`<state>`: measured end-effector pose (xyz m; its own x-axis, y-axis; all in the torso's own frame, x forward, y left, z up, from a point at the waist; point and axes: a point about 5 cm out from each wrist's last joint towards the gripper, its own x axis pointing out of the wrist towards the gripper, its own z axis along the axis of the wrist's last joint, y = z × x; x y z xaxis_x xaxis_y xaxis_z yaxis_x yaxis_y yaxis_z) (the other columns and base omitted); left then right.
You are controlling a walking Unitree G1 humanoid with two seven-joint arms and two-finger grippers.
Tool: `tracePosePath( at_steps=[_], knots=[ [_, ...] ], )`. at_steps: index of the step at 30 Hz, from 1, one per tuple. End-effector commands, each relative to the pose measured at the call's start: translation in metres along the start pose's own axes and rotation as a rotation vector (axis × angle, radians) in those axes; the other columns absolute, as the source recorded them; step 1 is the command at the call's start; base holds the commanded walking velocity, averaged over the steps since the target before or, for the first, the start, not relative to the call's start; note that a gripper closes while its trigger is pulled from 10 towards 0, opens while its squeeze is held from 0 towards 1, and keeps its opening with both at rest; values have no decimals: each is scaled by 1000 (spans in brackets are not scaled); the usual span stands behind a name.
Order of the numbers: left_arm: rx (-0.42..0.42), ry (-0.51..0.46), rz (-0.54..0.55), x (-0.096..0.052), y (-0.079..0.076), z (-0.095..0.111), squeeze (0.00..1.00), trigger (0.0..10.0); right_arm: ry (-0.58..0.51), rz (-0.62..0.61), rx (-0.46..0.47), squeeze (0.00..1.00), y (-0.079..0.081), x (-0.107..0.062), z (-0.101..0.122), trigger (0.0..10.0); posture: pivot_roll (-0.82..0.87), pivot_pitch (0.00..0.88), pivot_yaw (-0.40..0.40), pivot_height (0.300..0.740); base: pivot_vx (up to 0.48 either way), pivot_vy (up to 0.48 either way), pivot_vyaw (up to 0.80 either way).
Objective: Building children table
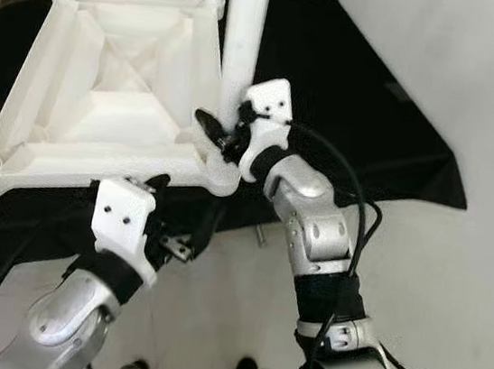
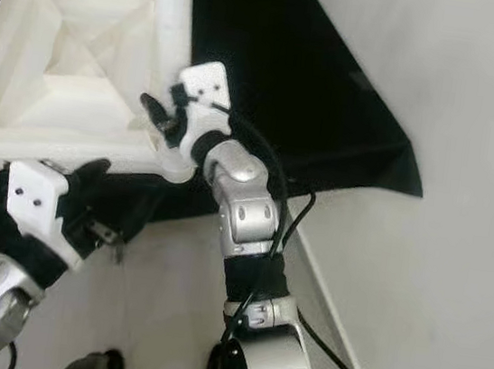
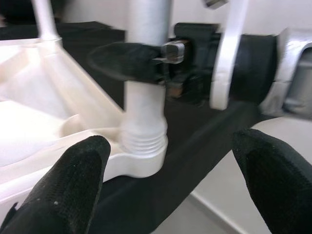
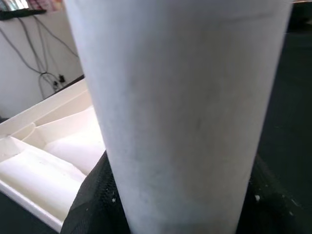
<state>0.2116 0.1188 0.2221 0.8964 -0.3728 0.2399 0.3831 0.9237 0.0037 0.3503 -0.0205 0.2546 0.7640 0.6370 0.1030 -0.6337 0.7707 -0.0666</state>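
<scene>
My left tool (image 1: 162, 193) sits nearest, fingers spread wide and empty, just under the near edge of the upside-down white tabletop (image 1: 105, 84), probably to steady it. The top lies on a black mat (image 1: 349, 98) on a work table. My right tool (image 1: 220, 132) is clamped on the near-corner leg (image 1: 245, 30), likely screwing it in. I count four legs standing.

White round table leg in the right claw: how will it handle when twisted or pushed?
The white round plastic table leg looks stiff and probably light. Its smooth surface may slip in the right claw. Threads show at the corner socket, so it may wobble if pushed.
</scene>
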Motion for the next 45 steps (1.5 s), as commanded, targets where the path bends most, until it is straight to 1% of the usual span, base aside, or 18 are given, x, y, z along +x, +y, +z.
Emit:
tracePosePath(
  at_steps=[1, 7, 8, 9, 10, 13, 14, 17, 18, 19, 20, 25, 27, 32, 33, 34, 35, 45],
  knots=[
    [-3, -1, -13, 2, -3, -3, 0, 10000, 128, 90, 177, 0, 40, 14, -36, 0, -50, 292, -37, 740, 0, 0, 0],
    [7, -17, 16, 5, 1, -1, 0, 10000, 119, 65, 147, 0, 42, 17, -23, 0, -46, 289, -44, 740, 0, 0, 0],
    [8, -15, 18, 5, 1, -1, 0, 10000, 102, 73, 147, 0, 42, 17, -19, 10000, -37, 283, -44, 740, 0, 0, 0],
    [9, -14, 19, 4, 1, -2, 0, 10000, 89, 81, 147, 0, 41, 16, -16, 10000, -37, 283, -44, 740, 0, 0, 0],
    [13, -9, 23, 4, 2, -2, 0, 10000, 66, 130, 120, 122, 40, 17, -12, 10000, -34, 281, -42, 740, 0, 0, 0],
    [16, -7, 25, 4, 2, -3, 0, 10000, 52, 165, 99, 122, 40, 17, -10, 10000, -34, 281, -42, 740, 0, 0, 0],
    [20, -2, 30, 3, 3, -4, 0, 10000, 39, 204, 98, 1000, 37, 17, -8, 10000, -32, 277, -44, 740, 0, 0, 0],
    [26, 2, 41, 3, 5, -7, 0, 10000, -19, 381, 117, 1000, 26, 15, -1, 10000, -33, 272, -52, 740, 0, 0, 0],
    [25, 1, 44, 3, 5, -7, 0, 10000, -28, 461, 121, 835, 23, 13, -1, 10000, -31, 271, -54, 740, 0, 0, 0],
    [25, 1, 44, 3, 5, -7, 0, 10000, -28, 461, 121, 835, 23, 13, -1, 10000, -31, 271, -54, 740, 0, 0, 0],
    [23, -1, 46, 4, 4, -8, 0, 10000, -32, 543, 115, 0, 15, 9, -2, 10000, -28, 272, -57, 740, 0, 0, 0],
    [19, -4, 47, 4, 2, -8, 0, 10000, -30, 601, 82, 0, 7, 4, -2, 10000, -22, 272, -59, 740, 0, 0, 0],
    [15, 0, 46, 2, 1, -8, 0, 10000, -36, 700, 54, 0, -13, -1, 7, 10000, -21, 281, -60, 740, 0, 0, 0],
    [10, -3, 43, 2, -1, -8, 0, 10000, -48, 759, 62, 0, -23, -2, 14, 10000, -20, 293, -58, 740, 0, 0, 0],
    [5, -3, 39, 2, -2, -8, 0, 10000, -50, 786, 60, 0, -25, -2, 17, 4902, -16, 302, -56, 740, 0, 0, 0],
    [5, -3, 39, 2, -2, -8, 0, 10000, -50, 786, 60, 0, -25, -2, 17, 4902, -16, 302, -56, 740, 0, 0, 0],
    [2, -3, 35, 2, -4, -8, 0, 10000, -50, 823, 62, 0, -27, -3, 19, 0, -12, 307, -54, 740, 0, 0, 0],
    [3, 3, 36, 0, -5, -6, 0, 10000, -32, 881, 27, 0, -34, -2, 24, 0, 0, 323, -54, 740, 0, 0, 0]
  ],
)
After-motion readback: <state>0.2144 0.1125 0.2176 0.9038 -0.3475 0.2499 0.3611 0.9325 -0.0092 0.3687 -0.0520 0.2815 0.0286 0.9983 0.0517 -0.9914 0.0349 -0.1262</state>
